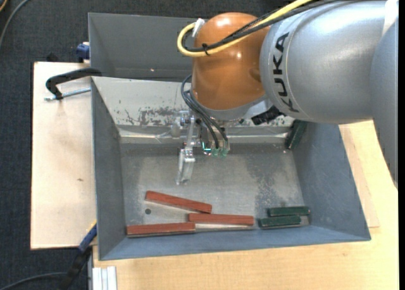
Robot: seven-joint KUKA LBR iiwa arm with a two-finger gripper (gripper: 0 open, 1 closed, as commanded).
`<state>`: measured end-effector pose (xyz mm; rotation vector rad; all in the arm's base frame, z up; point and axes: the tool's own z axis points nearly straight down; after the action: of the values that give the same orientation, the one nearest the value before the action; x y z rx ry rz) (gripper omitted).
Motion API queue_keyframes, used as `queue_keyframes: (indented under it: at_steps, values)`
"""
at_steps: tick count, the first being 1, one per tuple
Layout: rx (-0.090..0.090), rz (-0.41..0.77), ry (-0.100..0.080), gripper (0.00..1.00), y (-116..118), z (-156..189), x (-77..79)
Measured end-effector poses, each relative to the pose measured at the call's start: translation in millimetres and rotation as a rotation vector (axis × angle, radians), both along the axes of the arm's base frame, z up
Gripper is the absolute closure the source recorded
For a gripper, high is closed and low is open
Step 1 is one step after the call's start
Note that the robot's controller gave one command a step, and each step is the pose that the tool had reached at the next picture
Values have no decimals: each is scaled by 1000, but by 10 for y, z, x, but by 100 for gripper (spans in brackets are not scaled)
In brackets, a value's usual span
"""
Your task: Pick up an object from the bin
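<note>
Camera view: the gripper (pixel 192 167) hangs over bare floor in the middle of the grey bin (pixel 107 156), towards the back wall.
Gripper state: I cannot tell whether it is wide or narrow; no thing is seen in it.
Step in hand: judged as the approach, with nothing picked yet.
Nearest thing: a red-brown flat bar (pixel 178 202), tilted, lying just in front of the gripper.
Other things: two more red-brown bars (pixel 221 220) lie along the front wall, touching end to end, and two dark green bars (pixel 286 216) lie side by side in the front right corner.
Next move: probably forward and down onto the tilted bar, closing across its narrow width.
In the way: the front bars lie tight against the wall, leaving little room; the tilted bar lies freer.
</note>
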<state>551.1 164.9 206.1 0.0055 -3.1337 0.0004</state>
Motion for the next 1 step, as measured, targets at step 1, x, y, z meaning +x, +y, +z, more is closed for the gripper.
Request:
queue_keyframes:
  at_steps: [1]
  values:
    - [0,53,1,0,-219,-1399,-279]
